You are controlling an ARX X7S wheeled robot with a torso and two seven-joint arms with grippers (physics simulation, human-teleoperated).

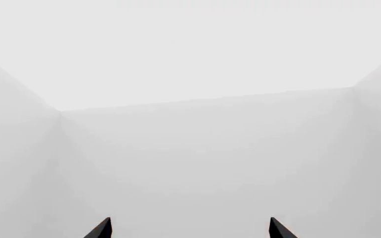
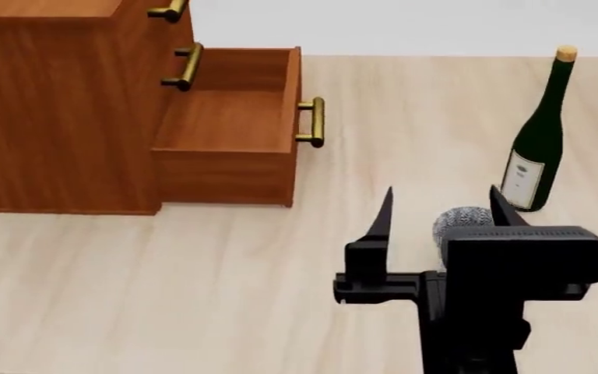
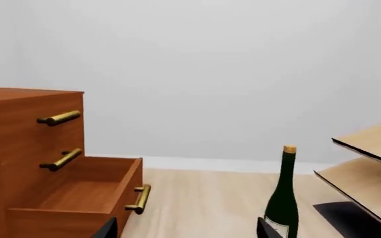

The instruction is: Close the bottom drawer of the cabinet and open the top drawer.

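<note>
At ten o'clock from my right gripper (image 2: pixel 439 204), the cabinet (image 2: pixel 60 109) stands with its bottom drawer (image 2: pixel 231 128) pulled fully out, top drawer (image 3: pixel 59 118) shut. I hold the jaws spread, well apart from the handle, ready to push. My left gripper (image 1: pixel 189 229) appears spread too, facing blank wall.
</note>
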